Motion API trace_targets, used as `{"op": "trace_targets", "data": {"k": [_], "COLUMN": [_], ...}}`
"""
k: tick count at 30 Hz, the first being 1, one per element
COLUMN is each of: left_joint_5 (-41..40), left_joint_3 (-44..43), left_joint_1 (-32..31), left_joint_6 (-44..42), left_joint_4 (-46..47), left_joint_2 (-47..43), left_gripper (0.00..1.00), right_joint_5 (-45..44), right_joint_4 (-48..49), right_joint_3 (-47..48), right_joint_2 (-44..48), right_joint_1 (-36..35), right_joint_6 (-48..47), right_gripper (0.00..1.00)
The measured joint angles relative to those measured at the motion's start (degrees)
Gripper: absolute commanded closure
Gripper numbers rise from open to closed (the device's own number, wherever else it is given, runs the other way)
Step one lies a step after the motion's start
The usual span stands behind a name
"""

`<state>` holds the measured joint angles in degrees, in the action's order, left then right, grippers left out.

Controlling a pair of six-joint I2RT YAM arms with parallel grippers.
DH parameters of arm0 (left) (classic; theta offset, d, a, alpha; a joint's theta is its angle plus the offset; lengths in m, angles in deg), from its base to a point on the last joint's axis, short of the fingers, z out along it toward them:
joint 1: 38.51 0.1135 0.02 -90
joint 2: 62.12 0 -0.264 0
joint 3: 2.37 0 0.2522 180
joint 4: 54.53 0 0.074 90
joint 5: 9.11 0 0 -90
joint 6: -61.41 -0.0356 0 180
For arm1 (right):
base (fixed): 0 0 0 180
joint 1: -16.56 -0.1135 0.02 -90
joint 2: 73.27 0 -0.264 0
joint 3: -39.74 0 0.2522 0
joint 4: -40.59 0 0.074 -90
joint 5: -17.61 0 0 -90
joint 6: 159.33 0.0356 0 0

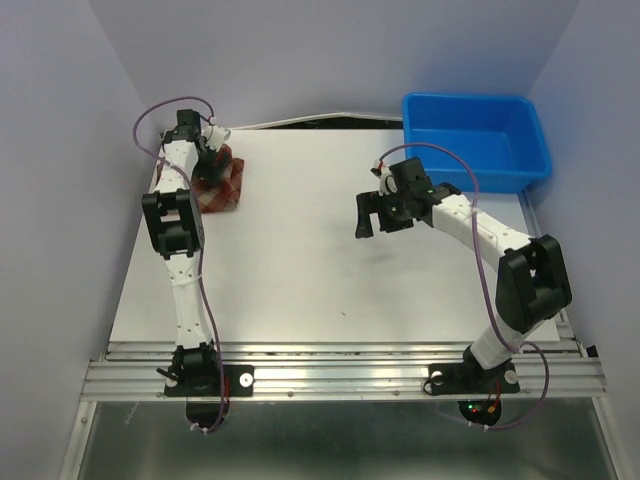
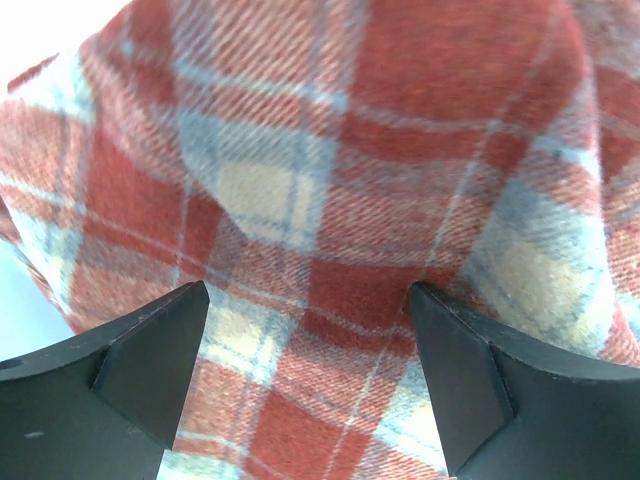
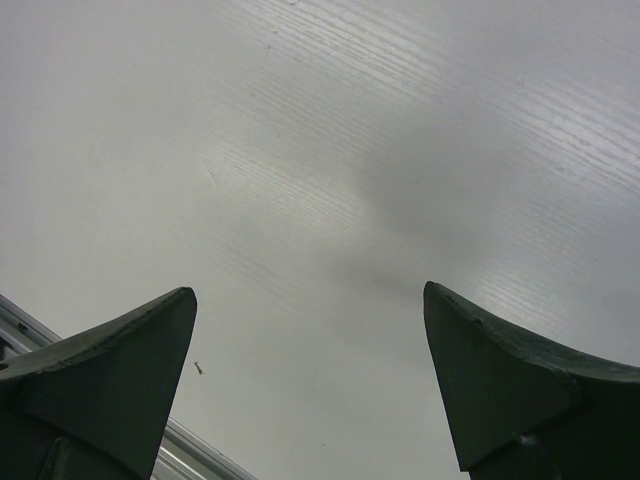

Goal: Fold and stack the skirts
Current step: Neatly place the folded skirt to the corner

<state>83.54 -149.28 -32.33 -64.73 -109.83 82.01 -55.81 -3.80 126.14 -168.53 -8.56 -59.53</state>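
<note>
A folded plaid skirt (image 1: 230, 190) in red, dark red and cream lies at the far left of the white table (image 1: 320, 270). My left gripper (image 1: 212, 168) hangs right over it, partly hiding it from above. In the left wrist view the plaid cloth (image 2: 330, 180) fills the frame, and the left gripper (image 2: 310, 300) is open, its black fingers (image 2: 150, 360) wide apart over the cloth without pinching it. My right gripper (image 1: 380, 215) hovers open above bare table at centre right. The right wrist view shows that gripper (image 3: 310, 300) with only tabletop (image 3: 330, 150) between its fingers.
A blue plastic bin (image 1: 475, 140) stands at the back right corner, just behind the right arm. Pale walls close in the left, back and right sides. An aluminium rail (image 1: 340, 375) runs along the near edge, with both arm bases on it.
</note>
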Motion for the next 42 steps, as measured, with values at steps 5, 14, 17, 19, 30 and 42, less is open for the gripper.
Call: {"op": "trace_targets", "data": {"k": [5,14,17,19,30,42], "left_joint_5": [0.0,2.4,3.7,4.6,8.1,7.6], "left_joint_3": [1.2,11.9,20.2,26.0,46.7,44.8], "left_joint_1": [-0.5,-0.4,-0.4,-0.4,2.9,3.4], "left_joint_6": [-2.9,-3.1,-2.1,-1.0,3.2,7.8], "left_joint_4": [1.6,1.9,1.7,1.9,2.5,9.1], "left_joint_2": [-0.7,-14.8,-25.9,-33.0,-35.8,-26.5], "left_gripper": [0.05,0.04,0.08,0.09,0.10,0.09], "right_joint_5": [0.4,0.4,0.6,0.7,1.9,2.8], "right_joint_4": [-0.3,-1.2,-1.6,-1.8,-2.3,-2.4], "right_joint_3": [0.0,0.0,0.0,0.0,0.1,0.1], "right_joint_2": [0.0,0.7,2.1,3.2,5.0,7.1], "right_joint_1": [0.0,0.0,0.0,0.0,0.0,0.0], "right_joint_6": [0.0,-0.2,-0.2,-0.4,-1.3,-1.9], "right_gripper": [0.00,0.00,0.00,0.00,0.00,0.00]}}
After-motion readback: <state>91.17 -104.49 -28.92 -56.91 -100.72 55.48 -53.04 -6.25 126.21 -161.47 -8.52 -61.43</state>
